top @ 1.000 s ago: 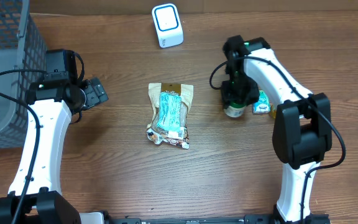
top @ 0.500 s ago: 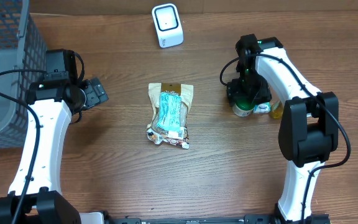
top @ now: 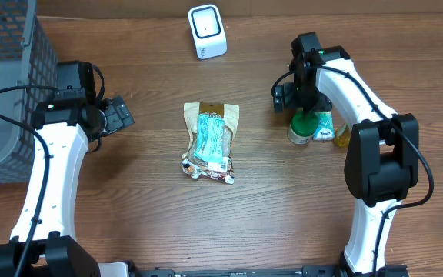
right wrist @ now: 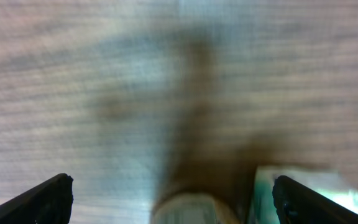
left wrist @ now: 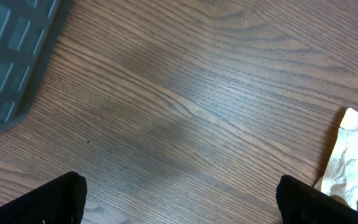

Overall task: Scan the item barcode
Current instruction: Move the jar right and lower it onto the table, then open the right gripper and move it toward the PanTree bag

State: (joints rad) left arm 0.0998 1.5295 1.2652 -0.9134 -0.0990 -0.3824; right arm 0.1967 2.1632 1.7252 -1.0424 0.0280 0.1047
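The little jar is round and pale with a bright green lid, and it stands upright on the right side of the brown wooden worktop. A small teal and white box sits just beside it on its right, so close that they seem to touch, and something yellow peeks out from behind the right arm. In the middle of the worktop lies a flat snack bag, tan at the top with a teal picture on the front and crinkly at the bottom. The white scanner with a blue square on its face stands near the far edge, well apart from the jar. The right arm reaches forward and bends back down, so the right pincer hangs just behind and above the jar, pointing down. Its fingers are spread wide and hold nothing. In the right wrist view the picture is blurry, but the jar top and the box show low down between the two fingers. The left arm stretches up the left side of the worktop beside a grey basket. The left pincer points toward the bag from well apart. Its fingers are also wide open, with only bare wood between them and a corner of the bag at the right edge of its view.
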